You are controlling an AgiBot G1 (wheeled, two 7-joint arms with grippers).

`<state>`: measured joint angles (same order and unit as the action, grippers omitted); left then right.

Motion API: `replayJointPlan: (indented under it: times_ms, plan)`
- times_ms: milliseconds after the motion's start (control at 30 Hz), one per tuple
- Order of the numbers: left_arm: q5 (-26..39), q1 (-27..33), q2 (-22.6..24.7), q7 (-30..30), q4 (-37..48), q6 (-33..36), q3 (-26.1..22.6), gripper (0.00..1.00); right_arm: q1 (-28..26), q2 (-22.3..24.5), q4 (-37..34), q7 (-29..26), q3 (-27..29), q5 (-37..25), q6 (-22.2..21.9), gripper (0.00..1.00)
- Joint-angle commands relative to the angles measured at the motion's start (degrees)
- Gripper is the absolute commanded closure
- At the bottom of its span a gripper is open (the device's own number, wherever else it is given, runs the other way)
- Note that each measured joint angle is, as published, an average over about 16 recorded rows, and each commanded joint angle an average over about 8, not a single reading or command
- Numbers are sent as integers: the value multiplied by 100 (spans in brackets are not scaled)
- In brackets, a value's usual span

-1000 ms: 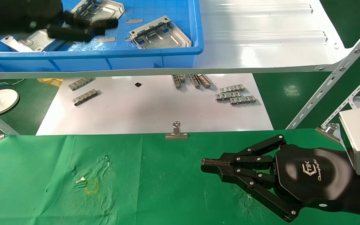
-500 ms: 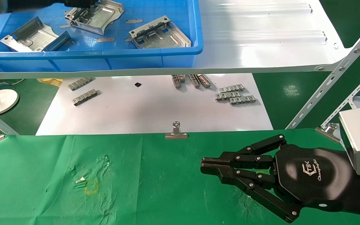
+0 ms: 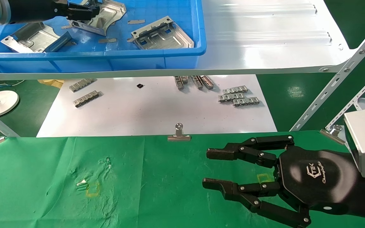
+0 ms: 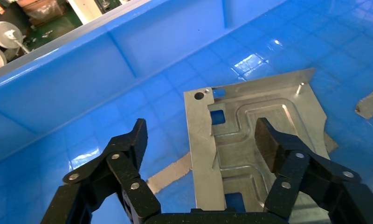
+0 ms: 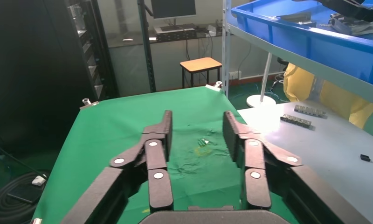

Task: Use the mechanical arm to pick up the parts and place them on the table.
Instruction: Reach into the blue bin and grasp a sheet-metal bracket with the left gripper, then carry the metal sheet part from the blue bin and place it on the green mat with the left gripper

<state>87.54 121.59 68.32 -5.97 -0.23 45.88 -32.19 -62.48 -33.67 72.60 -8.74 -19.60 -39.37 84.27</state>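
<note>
Three silvery stamped parts lie in the blue bin [image 3: 106,60] on the white shelf: one at the back [image 3: 109,14], one at the left [image 3: 33,36], one at the right [image 3: 163,33]. My left gripper [image 3: 89,11] is at the back part. In the left wrist view the gripper [image 4: 201,140] is open, and its fingers straddle the bent-up edge of that part [image 4: 264,112], one finger over the embossed face. My right gripper [image 3: 205,169] is open and empty high above the green-clothed table [image 3: 43,164]; it also shows in the right wrist view [image 5: 196,135].
Small grey segmented strips [image 3: 238,96] lie on the white board [image 3: 157,110] under the shelf [image 3: 265,38]. A binder clip [image 3: 178,134] holds the cloth's far edge. A yellow square outline [image 3: 92,189] marks the cloth at left. Slotted shelf struts [image 3: 337,76] rise at the right.
My left gripper has come down onto the back part in the bin, and that part has shifted slightly. My right gripper has opened its fingers in place.
</note>
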Motion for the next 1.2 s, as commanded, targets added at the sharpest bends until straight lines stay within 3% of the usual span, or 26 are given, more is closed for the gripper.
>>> replayJointPlan:
  times_ms: [33,400,867,1033,1200]
  plan:
    - [2,11,-9,-16,29,33,-2,100,0,0,0,0,0,0,0,0]
    - [-34,28,-19,-338,158,36,23,100,0,0,0,1,-1,1,0,0]
    - [-56,22,-98,-305,-3,145,37,100,-1,1,0,1,-2,2,-1,0]
    - [-284,143,-256,-88,-259,822,187,100,-1,1,0,1,-3,2,-1,0]
    - [-586,214,-539,460,-649,2227,355,100,-1,1,0,2,-3,2,-1,0]
